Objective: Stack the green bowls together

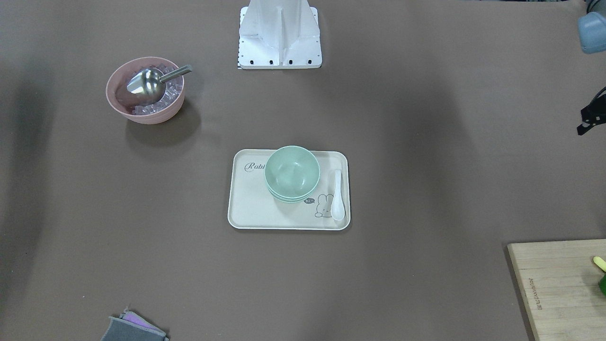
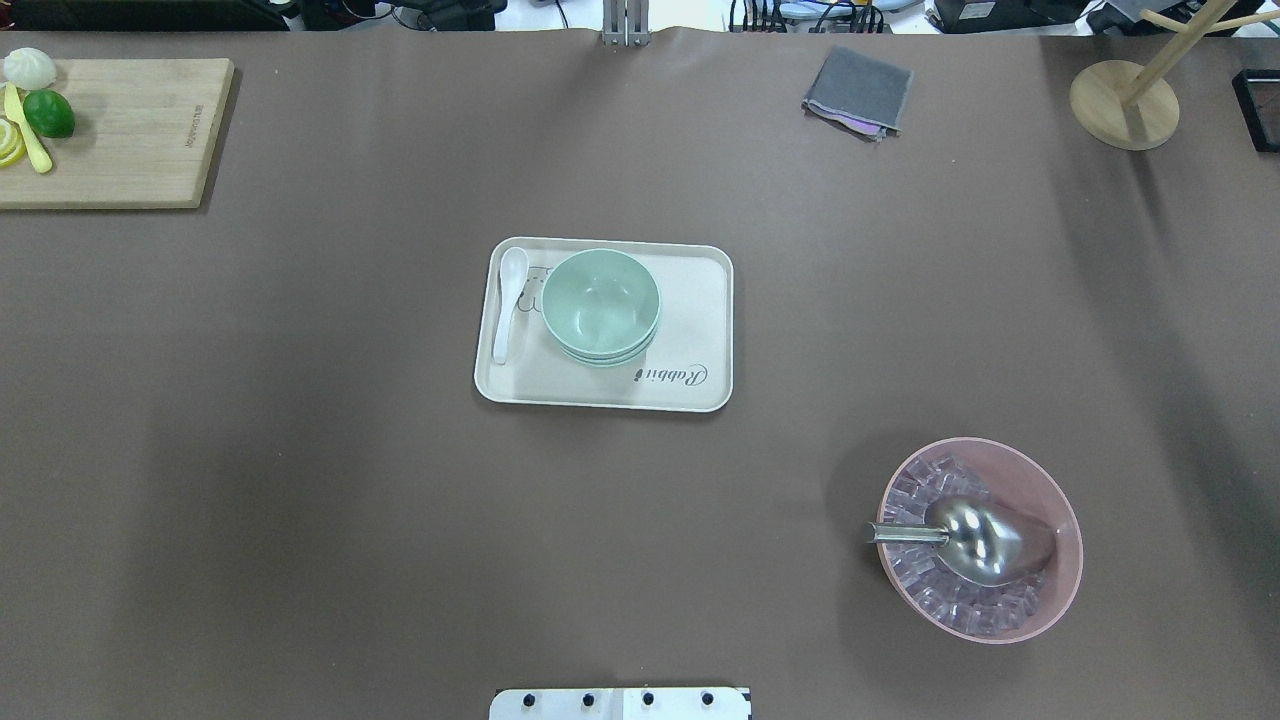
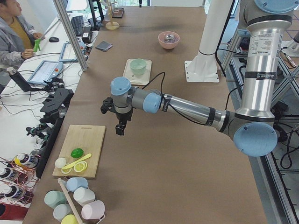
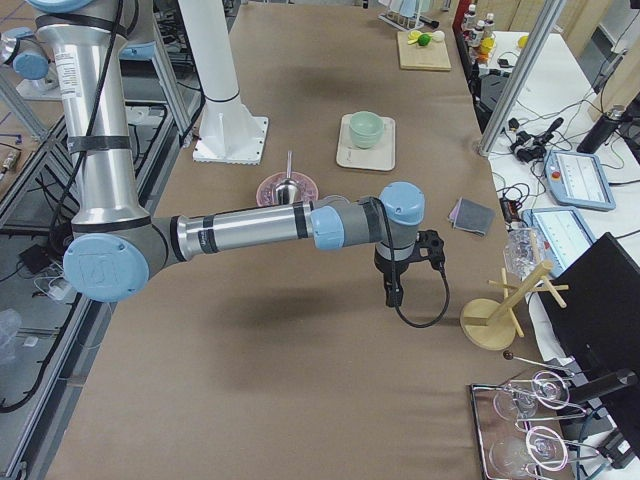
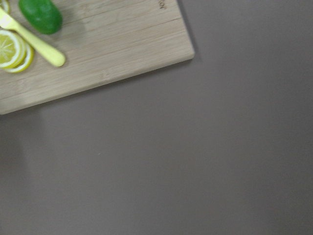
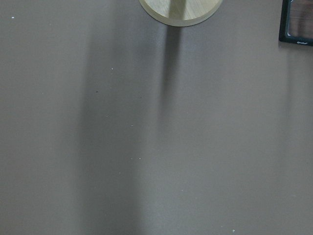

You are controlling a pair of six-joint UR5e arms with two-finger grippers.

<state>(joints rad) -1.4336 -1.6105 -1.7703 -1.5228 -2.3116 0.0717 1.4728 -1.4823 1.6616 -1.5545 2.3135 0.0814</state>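
The green bowls (image 1: 292,173) sit nested in one stack on a cream tray (image 1: 251,208) at the table's middle; they also show in the overhead view (image 2: 600,305). My left gripper (image 3: 120,129) hangs above the bare table between the tray and the cutting board, far from the bowls. My right gripper (image 4: 392,296) hangs above the table near the wooden stand, also far from the bowls. Both show only in the side views, and both are open. Neither wrist view shows fingers.
A white spoon (image 2: 508,300) lies on the tray beside the stack. A pink bowl (image 2: 1040,610) of ice holds a metal scoop (image 2: 985,540). A cutting board (image 2: 130,130) with lime and lemon, a grey cloth (image 2: 858,90) and a wooden stand (image 2: 1125,100) sit along the far edge.
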